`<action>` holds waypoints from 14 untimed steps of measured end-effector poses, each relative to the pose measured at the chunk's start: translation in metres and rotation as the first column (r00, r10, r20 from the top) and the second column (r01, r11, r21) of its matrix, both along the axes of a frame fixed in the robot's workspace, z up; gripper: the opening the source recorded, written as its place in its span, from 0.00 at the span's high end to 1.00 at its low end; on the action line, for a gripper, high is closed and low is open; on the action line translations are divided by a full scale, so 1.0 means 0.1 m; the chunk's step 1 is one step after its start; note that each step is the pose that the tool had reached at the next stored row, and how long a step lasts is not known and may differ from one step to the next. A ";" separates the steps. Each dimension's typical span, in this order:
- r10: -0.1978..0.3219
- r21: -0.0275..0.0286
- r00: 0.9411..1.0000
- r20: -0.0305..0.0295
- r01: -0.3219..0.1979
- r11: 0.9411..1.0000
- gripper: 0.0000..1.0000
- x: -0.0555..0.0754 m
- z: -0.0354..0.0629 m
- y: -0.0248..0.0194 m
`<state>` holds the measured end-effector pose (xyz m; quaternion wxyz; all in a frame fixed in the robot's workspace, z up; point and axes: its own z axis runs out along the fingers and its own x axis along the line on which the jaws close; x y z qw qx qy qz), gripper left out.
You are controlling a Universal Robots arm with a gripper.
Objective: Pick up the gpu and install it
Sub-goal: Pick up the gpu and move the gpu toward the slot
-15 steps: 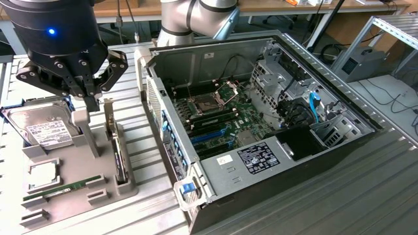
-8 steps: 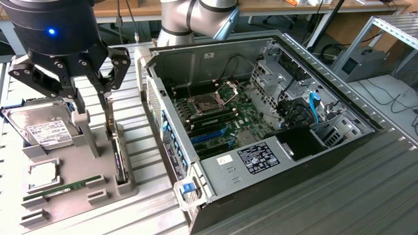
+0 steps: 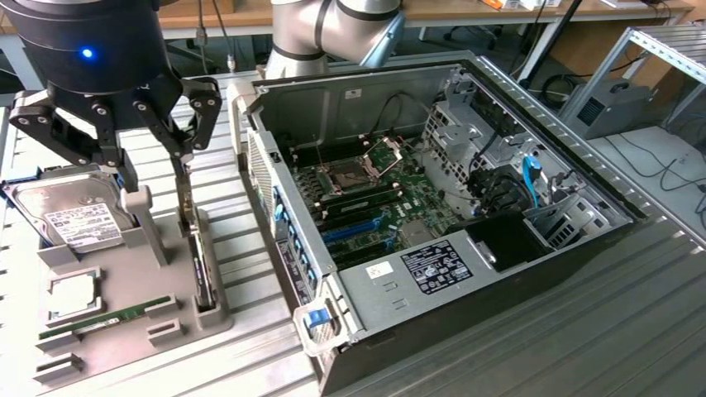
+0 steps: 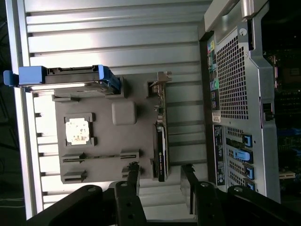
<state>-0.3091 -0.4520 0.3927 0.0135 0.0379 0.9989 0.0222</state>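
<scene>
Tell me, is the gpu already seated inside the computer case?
No, the gpu stands on edge in the grey holder beside the computer case, outside it.

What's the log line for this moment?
gripper: open, above gpu | gpu: on edge in holder, not held | install: not done

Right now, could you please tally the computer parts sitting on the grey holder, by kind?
Hard drive: 1
Processor chip: 1
Memory stick: 1
gpu: 1
Total: 4
</scene>
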 end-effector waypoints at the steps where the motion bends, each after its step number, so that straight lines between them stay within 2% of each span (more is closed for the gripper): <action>1: 0.000 0.000 1.000 0.000 0.000 1.000 0.52 0.00 -0.007 0.000; 14: 0.000 0.000 1.000 0.000 0.000 1.000 0.52 0.00 -0.271 0.000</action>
